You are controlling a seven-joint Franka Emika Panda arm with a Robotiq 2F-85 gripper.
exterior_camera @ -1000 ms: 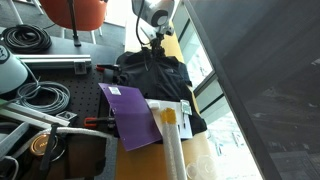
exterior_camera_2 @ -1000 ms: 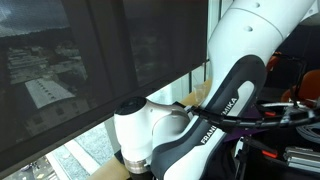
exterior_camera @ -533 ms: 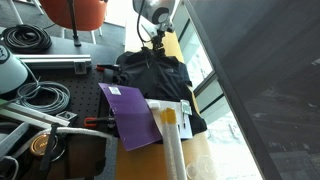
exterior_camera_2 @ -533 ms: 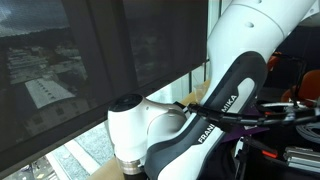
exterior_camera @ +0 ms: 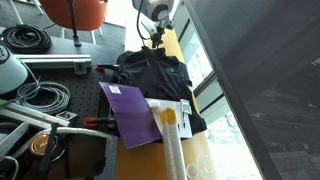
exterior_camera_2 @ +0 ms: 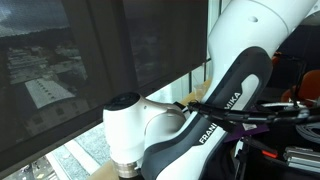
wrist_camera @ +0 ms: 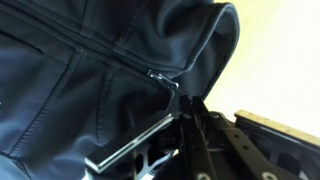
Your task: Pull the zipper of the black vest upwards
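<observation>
A long table (exterior_camera: 135, 160) is seen in an exterior view. The black vest (exterior_camera: 155, 72) is laid on it at the end near the robot arm (exterior_camera: 152, 12), just past a flat purple sheet (exterior_camera: 130, 112). The vest is the bigger of the two. It is lumpy and full of folds, and it looks a bit shiny.

The vest is judged to be soft, light and floppy. It would likely bunch up or slide if it were tugged hard, so a slow, straight pull is called for. The cloth itself should not be grabbed.

In the wrist view the stand-up collar (wrist_camera: 215, 40) is curled over at the top right. A zipper (wrist_camera: 100, 48) is run across the dark cloth toward the collar. At its end a small silver zipper tab (wrist_camera: 162, 78) is seen. This tab is thought to be the best place to hold, since it is hard and made to be pinched.

The claw (wrist_camera: 193, 115) is placed right by the tab, with its fingers close together. The tab is most likely pinched.
</observation>
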